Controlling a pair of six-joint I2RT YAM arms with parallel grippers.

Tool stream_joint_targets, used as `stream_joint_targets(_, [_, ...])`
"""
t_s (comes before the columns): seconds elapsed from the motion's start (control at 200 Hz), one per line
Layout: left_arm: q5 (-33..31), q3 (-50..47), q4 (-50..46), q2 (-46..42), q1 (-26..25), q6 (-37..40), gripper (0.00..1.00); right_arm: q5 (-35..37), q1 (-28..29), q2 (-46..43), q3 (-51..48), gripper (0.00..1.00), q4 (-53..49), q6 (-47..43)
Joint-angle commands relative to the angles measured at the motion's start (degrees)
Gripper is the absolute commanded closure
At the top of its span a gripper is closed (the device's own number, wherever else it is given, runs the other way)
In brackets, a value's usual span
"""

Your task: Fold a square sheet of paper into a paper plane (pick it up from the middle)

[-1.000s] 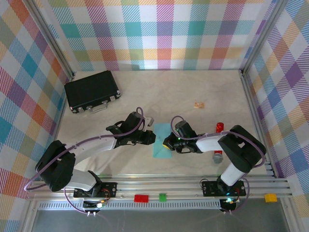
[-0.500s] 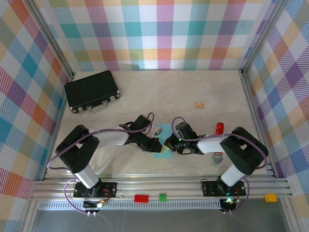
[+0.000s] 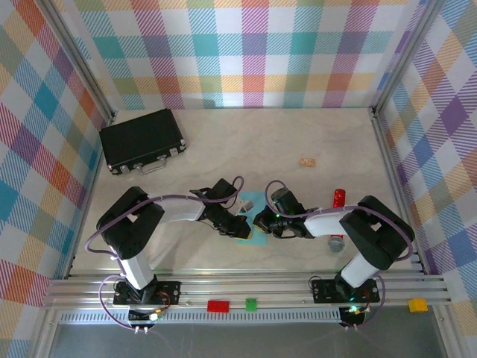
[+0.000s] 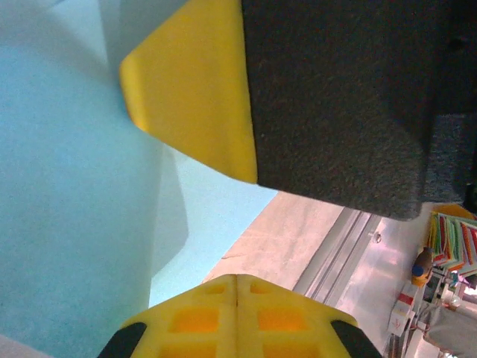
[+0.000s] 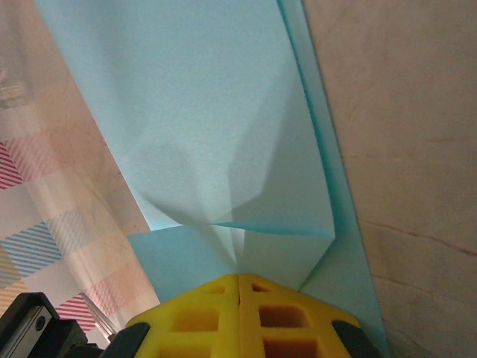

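From above, the square sheet of paper [image 3: 252, 221], light turquoise and partly folded, lies on the pale surface [image 3: 313, 134] between the left gripper [image 3: 240, 226] and the right gripper [image 3: 261, 222], both pressed at its edges. The left wrist view has a smooth turquoise expanse beside a yellow pad [image 4: 195, 82]; these jaws are closed. The right wrist view shows layered flaps meeting in a crease at the yellow jaws, which appear to be gripping the paper.

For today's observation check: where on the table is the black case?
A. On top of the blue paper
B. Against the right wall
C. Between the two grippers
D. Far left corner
D: the black case lies near the far left corner, away from the paper.
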Motion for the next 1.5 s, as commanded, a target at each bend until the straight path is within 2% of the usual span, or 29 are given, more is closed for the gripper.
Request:
stream_joint_targets(0.0, [-1.5, 2.2, -3.1, 0.8, -0.8, 3.1, 0.94, 2.1, 0.2, 1.4, -1.3, 1.00, -7.4, 0.1])
stream_joint_targets(0.085, [-4.6, 2.5, -5.4, 1.0, -0.8, 4.2, 0.94, 2.0, 0.2, 1.5, -1.2, 1.00, -7.3, 0.0])
stream_joint_targets(0.195, [-4.2, 2.3, -4.3, 2.0, -0.8, 3.9, 0.94, 1.9, 0.2, 2.1, -1.1, 1.00, -7.0, 0.1])
stream_joint_targets(0.525, [-8.4, 0.6, -4.3, 0.9, -0.8, 4.6, 0.94, 1.8, 0.2, 2.4, -1.5, 1.00, -6.7, 0.1])
stream_joint_targets(0.915, [-8.9, -1.9, -4.9, -0.5, -0.7, 5.2, 0.94, 2.2, 0.2, 2.5, -2.1, 1.00, -6.8, 0.0])
stream_joint_targets(1.015, [-7.5, -3.4, -4.3, -1.5, -0.7, 4.3, 0.94, 2.2, 0.2, 2.6, -2.2, 1.00, -6.7, 0.1])
stream_joint_targets(1.275, [-11.1, -6.8, -5.2, -4.0, -0.8, 2.2, 0.93, 2.2, 0.2, 3.0, -2.0, 1.00, -6.6, -0.1])
stream_joint_targets(1.38, [-10.7, -9.0, -4.4, -5.5, -0.8, 0.6, 0.93, 2.1, 0.2, 2.9, -1.9, 1.00, -6.6, -0.1])
stream_joint_targets(1.495, [-9.1, -11.8, 0.7, -7.8, -0.8, -2.3, 0.93, 2.0, 0.2, 2.9, -1.9, 1.00, -6.5, -0.2])
